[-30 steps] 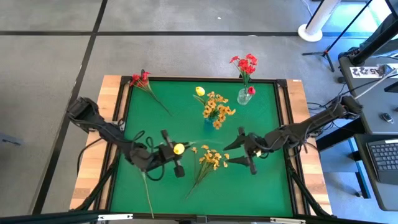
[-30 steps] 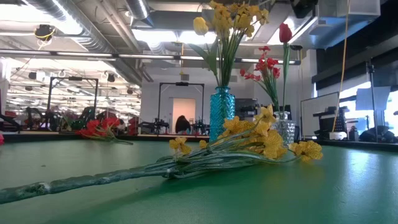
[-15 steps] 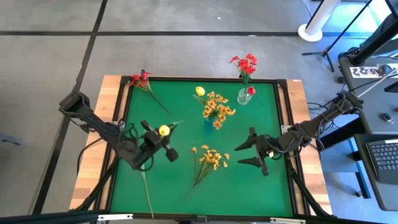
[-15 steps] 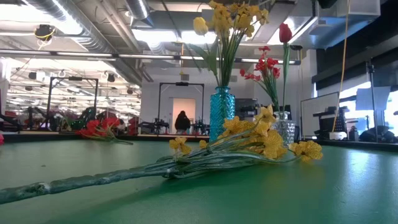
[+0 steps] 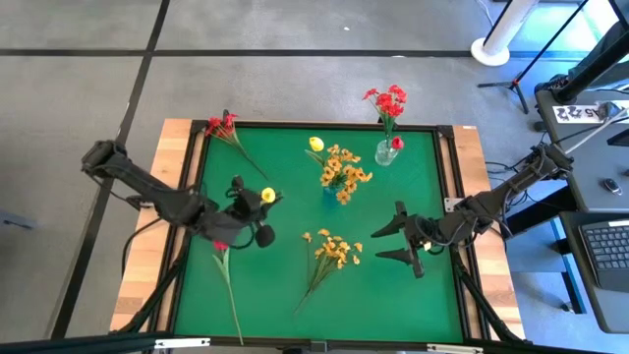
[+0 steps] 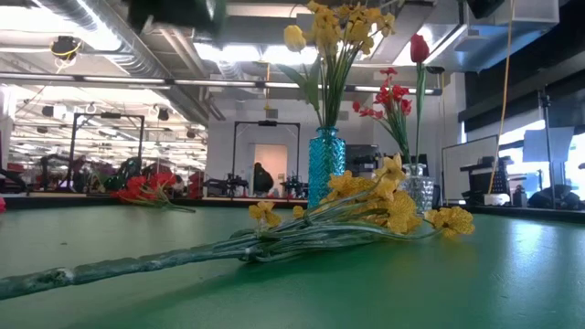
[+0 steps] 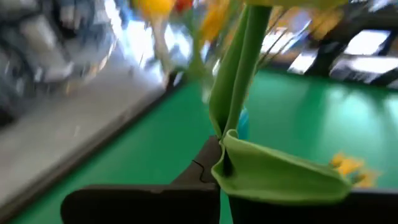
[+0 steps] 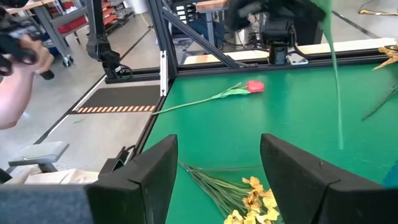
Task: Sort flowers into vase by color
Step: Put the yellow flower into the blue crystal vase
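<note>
2 grippers show in the high view, and we start with the left gripper, raised over the left half of the green table and clamped on the stem of a yellow tulip, whose bloom sits just past the fingers toward the table's middle. In the left wrist view the tulip's green stem and a folded leaf rise between the dark fingers, with the blue vase blurred beyond.

Our right gripper hangs over the right half of the table with its 2 fingers spread wide and nothing between them; the right wrist view shows the same wide gap between the fingers.

Between the 2 grippers, 1 yellow cluster lies flat on the table, its stems trailing toward the front edge; the low view shows it close to the camera. Just below the left gripper, 1 red tulip lies on the table, its stem running to the front edge. Another red cluster lies at the far left corner.

At the back, the blue vase holds yellow flowers, and just beside it to the right the clear vase holds red flowers. Both vases stand upright.
</note>
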You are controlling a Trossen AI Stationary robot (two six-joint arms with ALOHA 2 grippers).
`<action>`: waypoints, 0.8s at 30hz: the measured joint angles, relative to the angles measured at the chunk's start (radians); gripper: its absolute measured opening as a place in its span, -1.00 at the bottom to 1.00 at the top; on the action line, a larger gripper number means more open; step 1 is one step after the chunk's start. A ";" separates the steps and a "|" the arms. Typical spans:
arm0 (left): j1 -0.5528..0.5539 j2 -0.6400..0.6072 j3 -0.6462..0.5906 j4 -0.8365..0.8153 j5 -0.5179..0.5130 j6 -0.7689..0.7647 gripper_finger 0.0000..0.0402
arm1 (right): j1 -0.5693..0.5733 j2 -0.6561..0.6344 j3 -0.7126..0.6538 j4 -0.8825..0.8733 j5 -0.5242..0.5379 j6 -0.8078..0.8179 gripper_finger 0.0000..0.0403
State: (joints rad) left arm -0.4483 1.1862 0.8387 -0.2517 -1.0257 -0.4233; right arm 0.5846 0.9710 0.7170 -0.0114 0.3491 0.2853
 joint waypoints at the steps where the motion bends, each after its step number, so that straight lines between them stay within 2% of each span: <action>1: 0.011 -0.006 0.000 -0.069 0.014 -0.068 -1.00 | 0.000 0.000 0.000 -0.004 0.000 0.000 0.13; 3: 0.035 -0.022 0.000 -0.131 0.063 -0.157 -1.00 | 0.000 0.000 0.000 -0.011 0.000 0.000 0.13; 5: 0.065 -0.038 0.000 -0.108 0.146 -0.168 -1.00 | 0.000 0.000 0.000 -0.013 0.010 -0.001 0.13; 8: 0.110 -0.054 0.000 -0.001 0.286 -0.082 -1.00 | 0.000 0.000 0.000 -0.014 0.028 -0.001 0.13; 10: 0.133 -0.056 0.025 0.027 0.329 -0.020 -1.00 | -0.003 0.000 0.000 -0.014 0.035 -0.002 0.13; 19: 0.211 -0.056 0.255 -0.056 0.335 0.143 -1.00 | -0.003 0.000 0.000 -0.017 0.036 -0.002 0.13; 24: 0.267 -0.035 0.307 -0.046 0.340 0.201 -1.00 | -0.002 0.001 0.000 -0.021 0.036 -0.003 0.13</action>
State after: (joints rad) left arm -0.1815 1.1510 1.1458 -0.2976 -0.6860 -0.2225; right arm 0.5823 0.9722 0.7170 -0.0328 0.3851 0.2827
